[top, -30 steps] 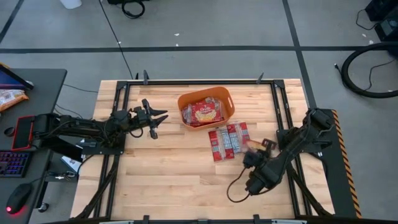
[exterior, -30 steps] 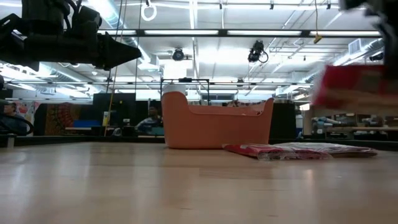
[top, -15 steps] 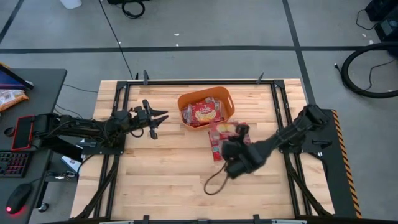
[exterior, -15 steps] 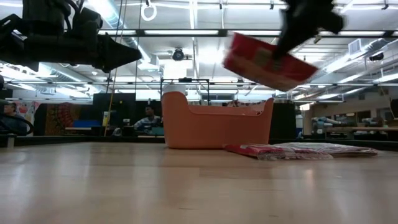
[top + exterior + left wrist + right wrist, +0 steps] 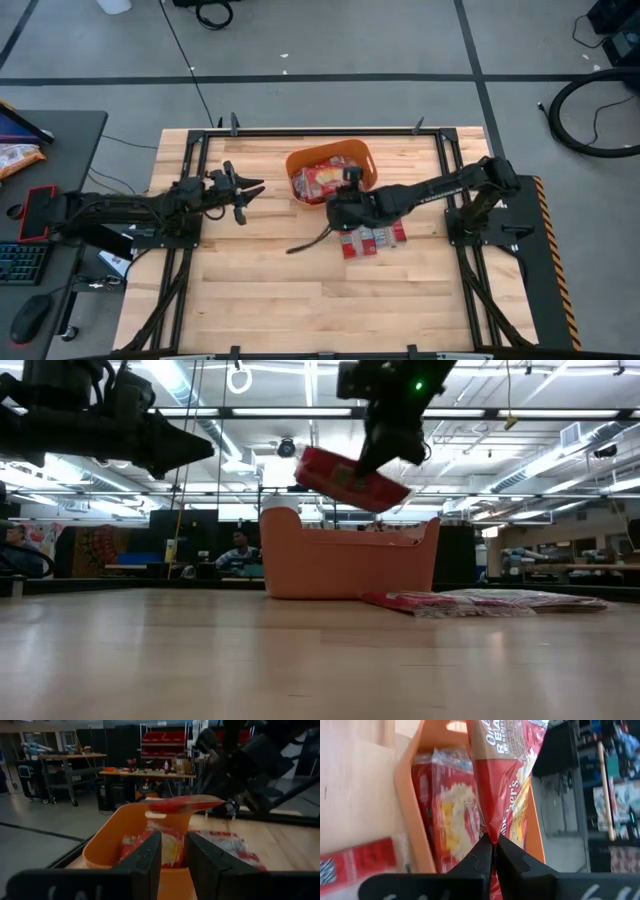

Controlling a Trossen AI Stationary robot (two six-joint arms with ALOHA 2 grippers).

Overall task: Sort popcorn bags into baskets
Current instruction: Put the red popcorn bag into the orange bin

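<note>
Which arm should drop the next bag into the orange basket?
Right. The right gripper is shut on a popcorn bag above the orange basket. The left gripper hangs beside the basket, holding nothing.

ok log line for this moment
right gripper shut on popcorn bag | above basket | left gripper idle, open
</note>
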